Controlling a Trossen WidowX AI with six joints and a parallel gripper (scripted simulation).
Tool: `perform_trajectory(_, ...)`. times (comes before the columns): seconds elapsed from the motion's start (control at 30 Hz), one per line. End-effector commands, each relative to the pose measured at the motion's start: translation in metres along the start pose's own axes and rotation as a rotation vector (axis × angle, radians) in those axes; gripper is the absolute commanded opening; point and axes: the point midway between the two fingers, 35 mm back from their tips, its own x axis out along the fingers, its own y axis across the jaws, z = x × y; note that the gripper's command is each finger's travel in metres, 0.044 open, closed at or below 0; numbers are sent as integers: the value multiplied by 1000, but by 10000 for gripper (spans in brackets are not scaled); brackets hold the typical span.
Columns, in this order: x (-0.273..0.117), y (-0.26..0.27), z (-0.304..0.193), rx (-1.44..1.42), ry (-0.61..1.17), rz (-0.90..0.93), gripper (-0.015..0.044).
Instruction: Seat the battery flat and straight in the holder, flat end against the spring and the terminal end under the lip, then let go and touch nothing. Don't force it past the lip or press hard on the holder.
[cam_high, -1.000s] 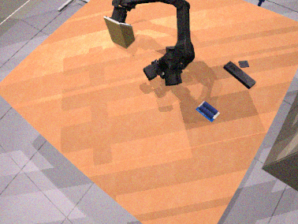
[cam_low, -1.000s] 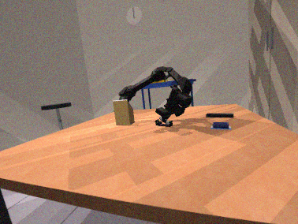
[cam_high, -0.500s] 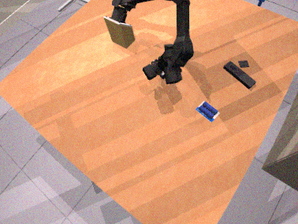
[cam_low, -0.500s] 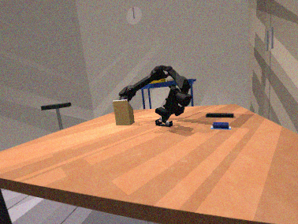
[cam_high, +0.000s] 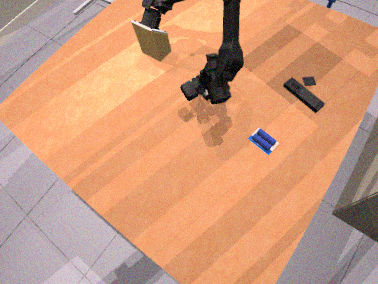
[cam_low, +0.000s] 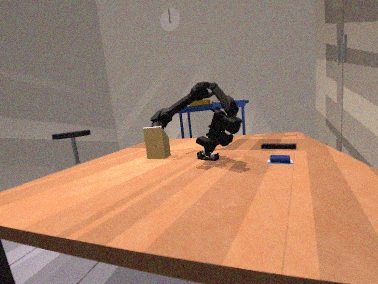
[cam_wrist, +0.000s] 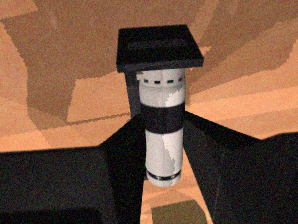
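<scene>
My gripper (cam_high: 204, 93) (cam_low: 207, 155) (cam_wrist: 161, 119) is shut on a white battery with a black band (cam_wrist: 162, 150). The fingers press on its two sides. A dark square piece (cam_wrist: 159, 46) sits at the battery's far end in the wrist view; I cannot tell whether it is part of the gripper. The gripper hangs above the table, away from the holder. The holder (cam_high: 268, 151) (cam_low: 272, 162), blue with white ends, lies flat to the right in the top and exterior views. Two dark blue cylinders (cam_high: 264, 139) (cam_low: 280, 158) show in it. Its spring and lip are too small to see.
A black bar-shaped thing (cam_high: 303, 94) (cam_low: 278, 146) lies beyond the holder, with a small dark piece (cam_high: 309, 80) near it. A tan box (cam_high: 154, 44) (cam_low: 157, 143) stands at the arm's base. The wooden table (cam_high: 165, 215) (cam_low: 150, 215) carries them.
</scene>
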Motion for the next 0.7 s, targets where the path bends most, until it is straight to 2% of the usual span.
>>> perform_trajectory(0.0,1,-1,4,-5,-29,-2,74)
perform_trajectory(0.67,5,-2,4,-1,-107,-11,74)
